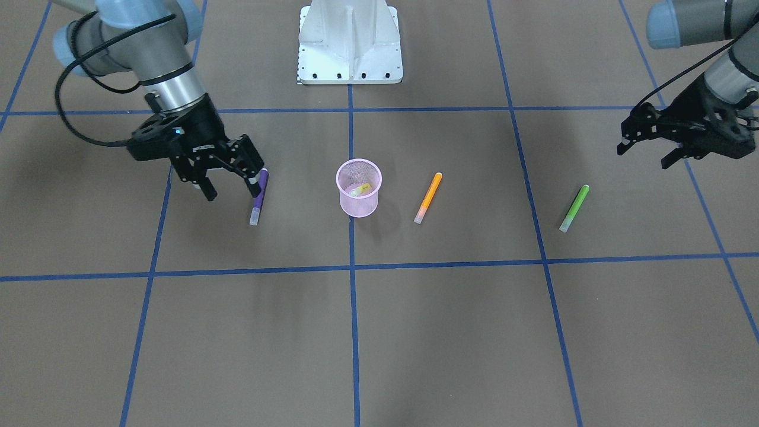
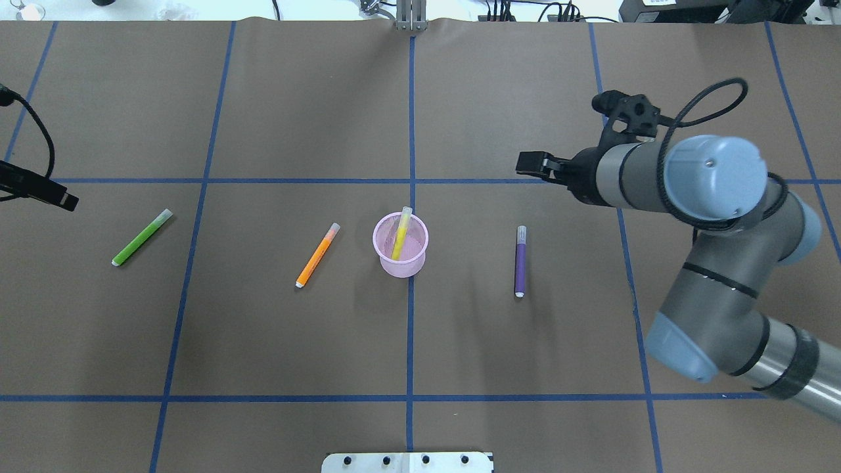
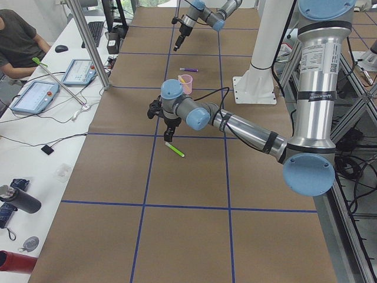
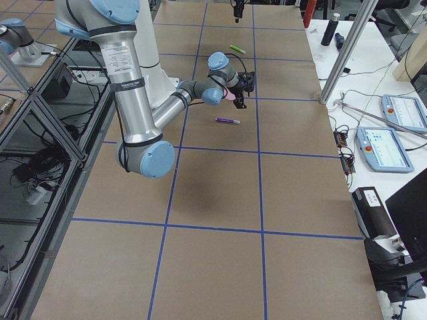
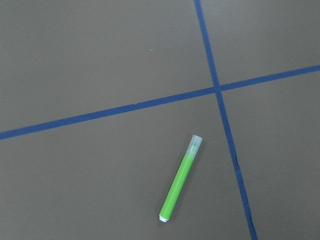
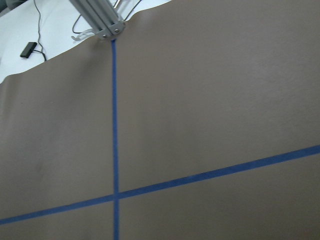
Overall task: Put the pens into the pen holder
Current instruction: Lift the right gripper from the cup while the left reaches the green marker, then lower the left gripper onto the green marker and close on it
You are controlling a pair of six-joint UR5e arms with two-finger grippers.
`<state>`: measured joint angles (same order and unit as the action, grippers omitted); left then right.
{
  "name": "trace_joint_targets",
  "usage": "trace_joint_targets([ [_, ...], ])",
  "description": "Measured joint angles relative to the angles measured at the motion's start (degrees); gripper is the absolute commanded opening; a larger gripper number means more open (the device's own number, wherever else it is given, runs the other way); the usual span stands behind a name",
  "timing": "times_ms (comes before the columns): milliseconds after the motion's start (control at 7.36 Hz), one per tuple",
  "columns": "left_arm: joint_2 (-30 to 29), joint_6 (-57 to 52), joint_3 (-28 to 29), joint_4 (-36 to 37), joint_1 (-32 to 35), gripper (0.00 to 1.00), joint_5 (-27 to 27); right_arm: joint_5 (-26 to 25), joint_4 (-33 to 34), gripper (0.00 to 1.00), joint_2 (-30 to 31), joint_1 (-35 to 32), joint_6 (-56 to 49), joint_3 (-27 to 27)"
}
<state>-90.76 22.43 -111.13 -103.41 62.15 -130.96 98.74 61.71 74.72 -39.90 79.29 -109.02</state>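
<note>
Right end effector (image 1: 232,193): fingers are set wide apart and nothing is held; it is carried above the tabletop (image 1: 445,332). The purple pen (image 1: 259,197) lies flat off to one side of it. In the front-facing view one fingertip (image 1: 256,190) overlaps the pen's dark end, but contact cannot be confirmed, and a gap is shown in the right side view. Left end effector (image 1: 643,155): fingers are likewise apart and nothing is gripped. The green pen (image 1: 574,208) lies flat on the tabletop below it, slightly toward the centre, and untouched. The pen holder (image 1: 359,204) stands upright between the two end effectors, nearer the right one, just past the purple pen. The yellow pen (image 2: 401,233) is leaned inside it, with its pale cap above the rim. The orange pen (image 1: 428,197) lies flat just beyond the holder on the left end effector's side. A printed strip (image 3: 333,59) on the near arm's upright link is too small to be read. Blue tape lines (image 1: 352,267) cross the tabletop, and a white pedestal base (image 1: 350,41) stands well behind the holder, apart from all the pens.
</note>
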Motion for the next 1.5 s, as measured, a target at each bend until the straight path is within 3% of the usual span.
trace_joint_targets([
  [272, -1.00, -11.59, 2.17, 1.45, -3.03, 0.78, 2.95, 10.57, -0.16, 0.98, 7.11, -7.96, -10.15, -0.13],
  [544, -7.07, -16.84, 7.26, 7.32, -5.20, 0.71, 3.38, 15.64, -0.25, 0.98, 12.06, -12.16, -18.02, 0.24],
  [1087, -15.39, -25.04, 18.35, 11.93, -6.82, 0.67, 3.50, 16.90, -0.45, 0.98, 15.76, -13.31, -23.58, 1.43],
  [1495, -16.42, -25.41, 21.02, 11.88, -8.77, 0.64, 3.92, 16.87, -0.51, 0.98, 16.06, -13.28, -23.87, 1.90],
])
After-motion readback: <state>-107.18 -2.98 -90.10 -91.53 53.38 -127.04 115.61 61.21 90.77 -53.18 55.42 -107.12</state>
